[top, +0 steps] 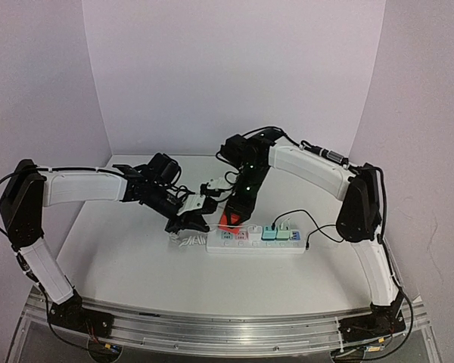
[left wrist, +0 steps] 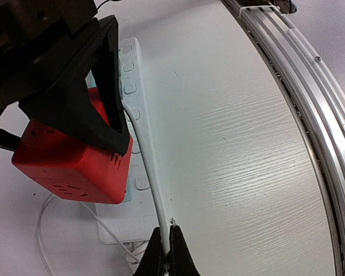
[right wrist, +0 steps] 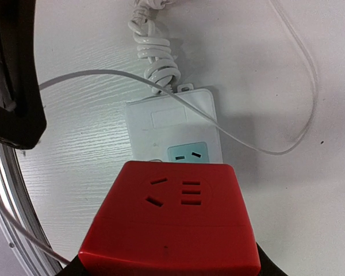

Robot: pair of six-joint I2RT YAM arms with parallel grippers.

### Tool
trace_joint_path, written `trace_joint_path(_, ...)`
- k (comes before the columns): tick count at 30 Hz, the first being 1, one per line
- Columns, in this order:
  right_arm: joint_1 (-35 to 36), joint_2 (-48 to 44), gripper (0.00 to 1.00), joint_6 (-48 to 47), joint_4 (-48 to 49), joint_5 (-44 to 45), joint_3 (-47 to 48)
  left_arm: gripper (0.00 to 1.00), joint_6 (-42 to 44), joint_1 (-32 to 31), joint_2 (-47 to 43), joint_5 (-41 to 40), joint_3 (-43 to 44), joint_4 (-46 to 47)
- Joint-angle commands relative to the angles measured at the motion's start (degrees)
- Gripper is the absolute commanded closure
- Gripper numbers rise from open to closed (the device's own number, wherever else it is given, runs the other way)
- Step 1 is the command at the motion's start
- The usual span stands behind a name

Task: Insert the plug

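The red plug point(right wrist: 171, 225) is gripped by the right gripper point(top: 233, 214), whose black fingers point(left wrist: 110, 109) are clamped against its sides. It is held tilted over the left end of the white power strip point(right wrist: 171, 122), which lies flat on the table point(top: 136, 265). From the right wrist, a pale blue socket point(right wrist: 187, 153) is seen just past the plug's front edge, with the rest of that end of the strip bare. Whether the plug's pins are touching the strip cannot be told; its underside is hidden in every view.

The left gripper point(left wrist: 167, 256) is seen held above the table, just beside the strip's left end. Its fingertips are pressed together, and a white cable point(left wrist: 148, 172) is pinched between them. That cable is seen running along the strip's edge, past the red plug. A coiled bundle of white cord point(right wrist: 154, 50) lies by the strip's end.

Further right on the strip, small green plugs point(top: 271, 233) are seated, and a black wire point(top: 318, 231) is looped away toward the right arm.
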Motion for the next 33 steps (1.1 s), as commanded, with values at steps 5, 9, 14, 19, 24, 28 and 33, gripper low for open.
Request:
trace_joint_path(5, 0.7, 4.7, 1.00, -3.6, -4.1, 0.5, 4.8, 0.88, -0.1, -1.0, 0.7, 5.5, -1.8, -2.4)
trace_joint_path(9, 0.7, 6.2, 1.00, -4.7, -4.1, 1.2, 7.4, 0.71, 2.1, -1.2, 0.6, 4.7, -3.6, -2.8)
trace_joint_path(14, 1.6, 7.3, 1.00, -6.8, -4.2, 2.9, 7.8, 0.65, 3.5, -1.2, 0.0, 2.7, -5.1, -1.5)
trace_joint_path(19, 2.7, 8.5, 1.00, -8.2, -4.9, 4.0, 8.4, 0.64, 3.7, -1.2, 0.0, 2.0, -4.9, -1.5)
trace_joint_path(24, 3.2, 9.7, 1.00, -8.3, -5.4, 4.9, 10.1, 0.64, 3.8, -1.1, -0.3, 1.2, -4.9, -1.9)
trace_joint_path(28, 3.3, 10.6, 1.00, -8.2, -5.5, 6.3, 10.7, 0.63, 3.8, -1.1, -0.7, 1.2, -5.1, -2.1)
trace_joint_path(33, 3.3, 10.5, 1.00, -9.0, -6.1, 9.1, 9.4, 0.63, 3.8, -0.9, -0.9, 1.2, -5.2, -2.1)
